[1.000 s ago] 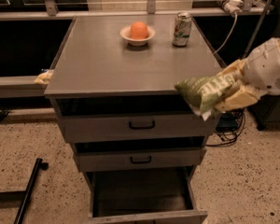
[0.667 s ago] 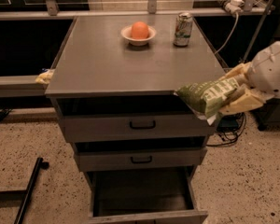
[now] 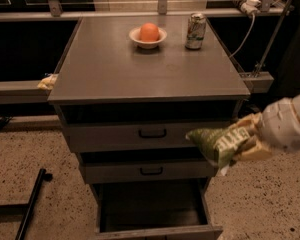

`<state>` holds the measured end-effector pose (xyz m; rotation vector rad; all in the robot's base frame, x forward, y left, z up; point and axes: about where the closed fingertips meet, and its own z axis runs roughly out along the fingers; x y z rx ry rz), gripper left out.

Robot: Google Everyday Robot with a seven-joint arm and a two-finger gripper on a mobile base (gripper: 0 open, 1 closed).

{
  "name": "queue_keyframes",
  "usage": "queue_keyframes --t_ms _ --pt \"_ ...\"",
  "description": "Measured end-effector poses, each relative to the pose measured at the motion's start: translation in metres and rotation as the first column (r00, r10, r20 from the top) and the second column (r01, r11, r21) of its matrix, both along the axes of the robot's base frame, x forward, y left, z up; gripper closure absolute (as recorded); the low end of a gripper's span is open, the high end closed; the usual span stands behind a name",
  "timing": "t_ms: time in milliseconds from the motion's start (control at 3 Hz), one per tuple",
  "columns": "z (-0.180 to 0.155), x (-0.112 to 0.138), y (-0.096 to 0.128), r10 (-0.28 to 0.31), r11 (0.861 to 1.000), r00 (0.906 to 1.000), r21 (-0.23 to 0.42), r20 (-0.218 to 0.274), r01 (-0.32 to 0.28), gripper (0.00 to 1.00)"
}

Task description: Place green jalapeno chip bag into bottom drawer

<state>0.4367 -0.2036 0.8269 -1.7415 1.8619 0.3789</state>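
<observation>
Gripper: here's the gripper [image 3: 244, 141], hanging off the right front corner of the cabinet [image 3: 140, 74], about level with the cabinet's two upper drawers.
Grip: closed firmly; pale fingers [image 3: 254, 153] pinch the right end of the bag from above and below.
Bag: the green jalapeno chip bag [image 3: 216, 143] is up in the air, white lettering showing, its left tip overlapping the right end of the cabinet's front (no part of it rests on anything).
Bottom drawer: the bottom drawer [image 3: 150, 206] is pulled well out at the cabinet's foot, below and left of the bag.
Upper drawers: the top drawer [image 3: 110, 135] and middle drawer [image 3: 115, 172] sit further in.
Cabinet top: a bowl [image 3: 136, 36] holding an orange [image 3: 149, 32] at the back, a soda can [image 3: 195, 31] near its right.
</observation>
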Motion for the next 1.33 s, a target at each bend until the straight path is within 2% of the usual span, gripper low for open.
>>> queue_keyframes --t_ms 333,667,1000,1333 --pt "-0.1 -0.029 -0.007 0.001 1.0 0.9982 0.029 -0.06 0.001 1.0" --pt "-0.206 -0.067 0.0 0.029 0.999 0.983 0.046 -0.181 -0.02 1.0" --pt "-0.216 -0.073 0.003 0.033 0.998 0.9789 0.058 -0.201 -0.022 1.0" --pt "-0.237 -0.074 0.0 0.025 0.999 0.9826 0.044 -0.184 -0.017 1.0"
